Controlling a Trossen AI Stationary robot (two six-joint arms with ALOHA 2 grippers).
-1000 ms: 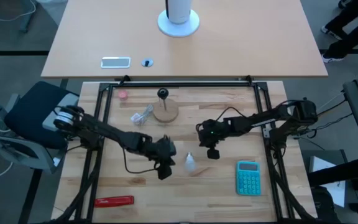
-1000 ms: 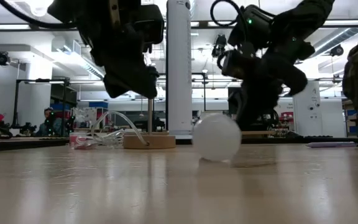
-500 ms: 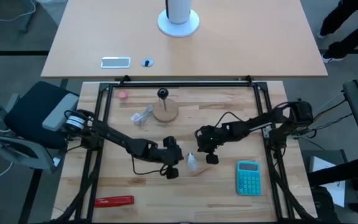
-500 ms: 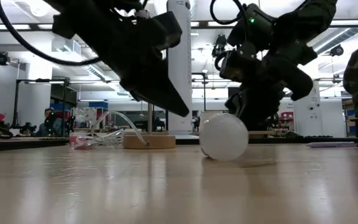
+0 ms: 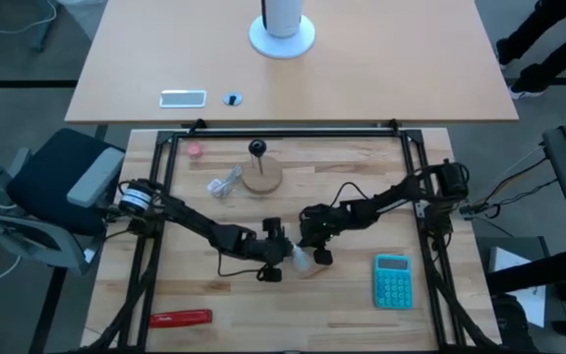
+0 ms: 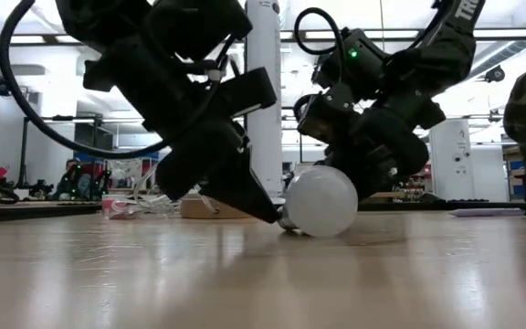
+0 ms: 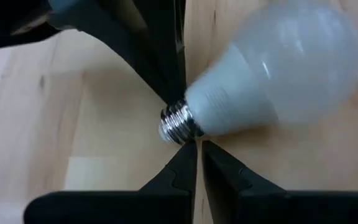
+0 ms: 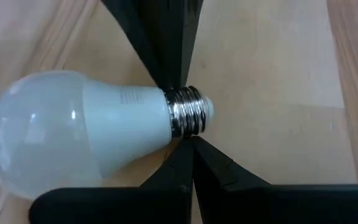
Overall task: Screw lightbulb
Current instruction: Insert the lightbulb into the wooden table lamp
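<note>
1. You see the lightbulb [image 5: 301,259] lying on its side on the wooden counter [image 5: 362,305], near the middle, with its grey screw base [image 7: 180,122] flat to the boards and its white globe toward the low camera.

2. Compared with 1 second ago, both arms have come inward. The left hand [image 5: 279,258] then stood off the bulb on its left; it is now down at counter level, with its fingertips [image 7: 191,152] at the screw base.

3. The right hand [image 5: 312,248] has likewise dropped from a raised position beside the bulb to the base, arriving from the opposite side. In the right wrist view its fingertips [image 8: 191,149] are pressed together, so that hand is closed and holds nothing.

4. The left hand's fingers show only a thin slit between them in the left wrist view; it is nearly closed, possibly starting to part, and grips nothing.

5. The bulb has stayed in about the same place over the same interval, which suggests that no hand has lifted it.

6. What this means for you: neither hand has a hold, so the pick-up is not yet done. Both tips crowd the same narrow metal base, and a round bulb may roll away if it is pushed.

7. The round wooden stand [image 5: 261,176] with its dark post, probably the socket, sits well apart, farther back on the counter, beside a clear bag [image 5: 224,184]. The teal calculator [image 5: 393,278] lies near the right arm, untouched.
</note>
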